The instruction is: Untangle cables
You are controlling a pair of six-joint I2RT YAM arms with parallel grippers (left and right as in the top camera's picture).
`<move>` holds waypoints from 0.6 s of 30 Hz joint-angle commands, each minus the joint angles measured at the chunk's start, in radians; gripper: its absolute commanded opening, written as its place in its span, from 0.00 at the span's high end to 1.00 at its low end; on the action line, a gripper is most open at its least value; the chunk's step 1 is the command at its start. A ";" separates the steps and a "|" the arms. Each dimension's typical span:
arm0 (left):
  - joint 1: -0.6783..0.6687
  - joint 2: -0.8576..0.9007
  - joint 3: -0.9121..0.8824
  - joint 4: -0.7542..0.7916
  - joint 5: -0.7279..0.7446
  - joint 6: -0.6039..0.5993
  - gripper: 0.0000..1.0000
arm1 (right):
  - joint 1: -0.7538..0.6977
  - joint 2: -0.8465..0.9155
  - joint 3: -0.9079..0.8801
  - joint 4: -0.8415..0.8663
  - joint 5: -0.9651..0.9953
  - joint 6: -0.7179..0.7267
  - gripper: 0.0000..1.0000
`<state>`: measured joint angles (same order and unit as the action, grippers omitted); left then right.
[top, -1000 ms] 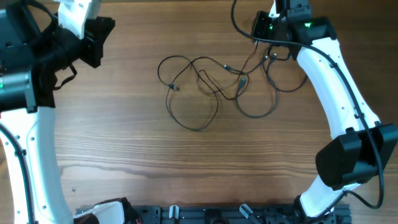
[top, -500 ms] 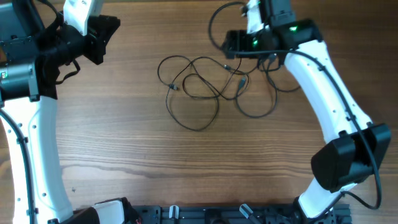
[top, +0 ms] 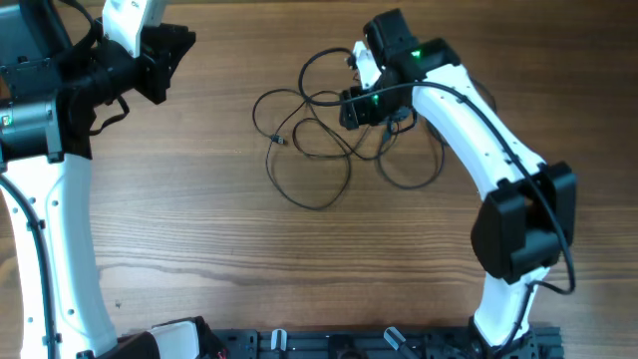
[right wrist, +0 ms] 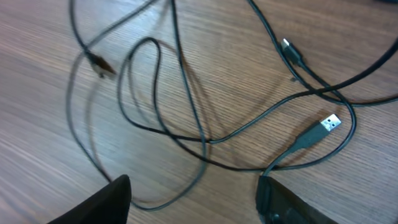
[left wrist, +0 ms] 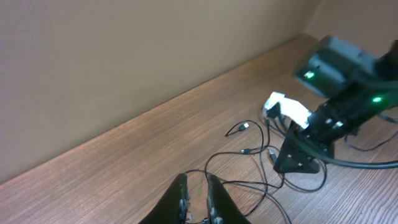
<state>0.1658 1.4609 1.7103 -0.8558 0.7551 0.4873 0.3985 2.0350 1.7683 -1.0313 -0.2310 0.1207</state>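
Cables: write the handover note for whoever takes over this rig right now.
Left hand: fingers nearly together, holding nothing, raised off to the left side, away from the tangle.
Right hand: open, empty, poised over the right part of the tangle.
Cables: one loose tangle of overlapping loops on the table, far centre; a USB plug lies free near the right hand.
Done: nothing separated yet.
Left: grip a strand, pull each cable clear and lay them apart.

Wooden table (top: 189,239), grain running lengthwise; plain beige wall (left wrist: 112,50) behind its far edge.
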 commanded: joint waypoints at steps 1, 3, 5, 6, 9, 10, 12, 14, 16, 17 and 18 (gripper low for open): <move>0.000 0.007 0.008 -0.007 0.066 -0.008 0.82 | 0.000 0.051 -0.007 0.010 0.019 -0.037 0.33; 0.000 0.008 0.008 -0.020 0.086 0.003 0.82 | 0.000 0.058 -0.007 0.010 -0.004 -0.054 0.32; -0.002 0.015 0.008 -0.030 0.087 0.002 0.82 | 0.000 0.067 -0.007 0.018 -0.033 -0.064 0.32; -0.005 0.021 0.008 -0.036 0.087 0.003 0.82 | 0.001 0.069 -0.007 0.024 -0.040 -0.066 0.32; -0.026 0.052 0.008 -0.054 0.086 0.004 0.82 | 0.004 0.073 -0.007 0.032 -0.040 -0.067 0.32; -0.034 0.065 0.008 -0.061 0.085 0.006 0.82 | 0.005 0.073 -0.007 0.032 -0.040 -0.068 0.32; -0.051 0.103 0.008 -0.068 0.084 0.006 0.83 | 0.008 0.073 -0.007 0.032 -0.053 -0.070 0.32; -0.072 0.144 0.008 -0.068 0.056 0.005 0.83 | 0.008 0.073 -0.007 0.034 -0.064 -0.076 0.31; -0.100 0.190 0.008 -0.068 0.011 0.005 0.83 | 0.011 0.073 -0.007 0.037 -0.063 -0.076 0.29; -0.113 0.208 0.008 -0.068 -0.004 0.005 0.84 | 0.013 0.073 -0.007 0.040 -0.063 -0.075 0.29; -0.128 0.229 0.008 -0.068 -0.024 0.005 0.84 | 0.015 0.073 -0.007 0.045 -0.062 -0.074 0.27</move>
<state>0.0845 1.6215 1.7103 -0.9199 0.7963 0.4877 0.4007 2.0800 1.7672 -0.9985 -0.2672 0.0620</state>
